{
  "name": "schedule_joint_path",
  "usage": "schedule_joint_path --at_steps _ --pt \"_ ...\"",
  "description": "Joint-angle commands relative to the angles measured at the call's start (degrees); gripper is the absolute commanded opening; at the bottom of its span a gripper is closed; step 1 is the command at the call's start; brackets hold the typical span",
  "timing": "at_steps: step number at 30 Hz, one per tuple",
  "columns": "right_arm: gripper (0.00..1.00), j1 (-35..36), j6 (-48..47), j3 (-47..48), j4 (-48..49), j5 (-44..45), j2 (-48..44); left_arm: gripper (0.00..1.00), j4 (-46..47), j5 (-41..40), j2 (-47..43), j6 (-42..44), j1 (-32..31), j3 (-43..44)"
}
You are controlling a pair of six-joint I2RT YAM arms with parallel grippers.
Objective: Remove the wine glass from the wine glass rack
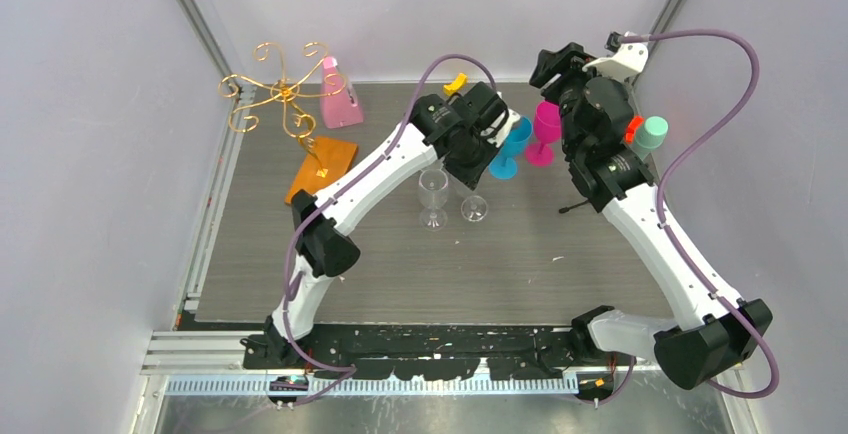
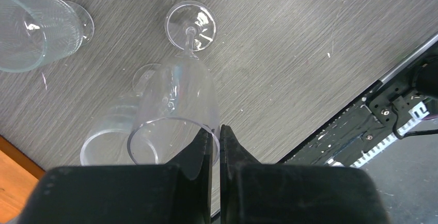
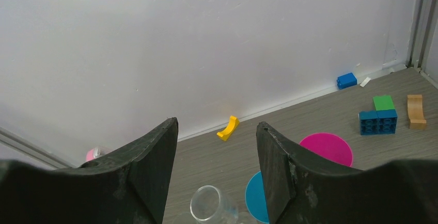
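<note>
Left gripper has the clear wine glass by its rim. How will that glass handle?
The wine glass looks thin-walled and clear, so it is probably light, and the rim may crack under the pinch of the left gripper. Tall bowl over a thin stem and small foot: likely tips easily if nudged. Smooth wall may slip.

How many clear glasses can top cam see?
2: one clear glass stands mid-table, the other just right of it, by the left arm's tip; that arm may hide more.
</note>
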Motion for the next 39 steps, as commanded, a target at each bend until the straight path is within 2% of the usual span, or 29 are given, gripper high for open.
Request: schedule_joint_path --at_steps 1,3,6,19,24,28,39 --pt "0.62 -0.43 -0.67 2.48 2.47 1.23 -0.64 0.03 -0.63 -2.22 0.97 1.68 -0.73 2.83" --pt "0.62 -0.48 -0.83 2.3 2.39 1.3 -0.88 0.07 -0.65 -3.09 1.41 1.46 -0.91 3.0" --pt "0.62 -0.56 -0.96 2.03 2.1 1.4 -1.45 0.18 -0.87 -4.47 1.95 0.7 -1.01 3.14" --pt "0.62 -0.92 -1.5 1.43 1.41 1.58 -2.97 0.49 0.76 -1.49 1.56 -1.88 -1.1 6.34" --pt "0.62 -0.92 -1.35 1.5 1.41 1.43 -3.14 0.65 2.89 -1.14 -0.77 -2.79 -1.01 7.35" --pt "0.62 -0.92 -1.04 1.39 1.35 1.4 -3.27 0.71 4.47 -1.59 -2.35 -2.63 -0.93 7.48" --pt "0.62 -0.9 -0.06 0.91 0.74 1.4 -3.82 0.75 4.97 -0.65 -4.87 -2.35 -0.92 7.53"
